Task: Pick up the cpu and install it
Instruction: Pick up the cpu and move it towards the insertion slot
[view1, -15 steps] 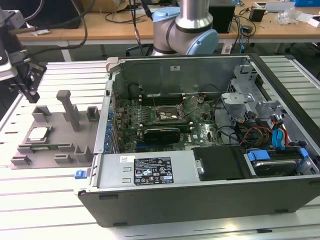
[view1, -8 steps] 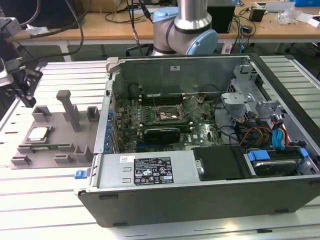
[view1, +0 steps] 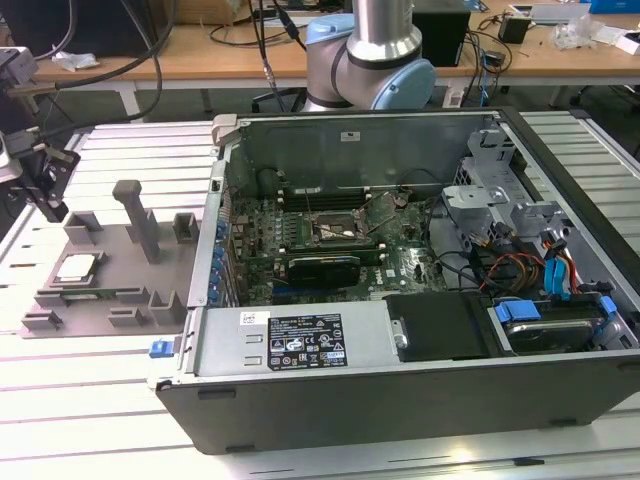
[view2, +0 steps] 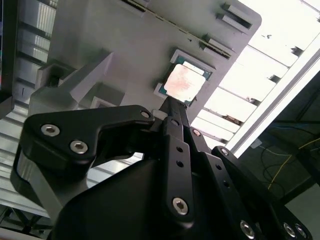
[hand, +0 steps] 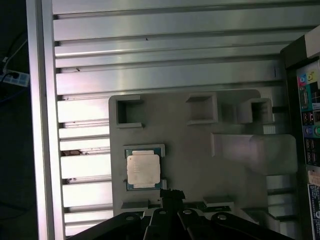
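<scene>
Silver-topped and flat, the cpu (hand: 143, 170) lies in a shallow square pocket of the grey plastic tray (view1: 112, 278). I have not picked it up. In the exterior view that tray sits on the ribbed metal table (view1: 100, 400) at nine o'clock from the open computer case (view1: 400, 405), and the cpu rests near the middle of the tray's left side. My gripper (hand: 172, 192) hangs over the tray with its black tip close beside the pocket's edge. I see no contact with the cpu in either wrist view. The jaws look drawn narrow, meeting in a single tip with nothing between them. Inside the case the black-framed socket (view1: 335, 232) sits on the green board, roughly at the board's centre, well apart from the tray. A tall grey post (view1: 133, 215) stands on the tray at one o'clock from the cpu.
</scene>
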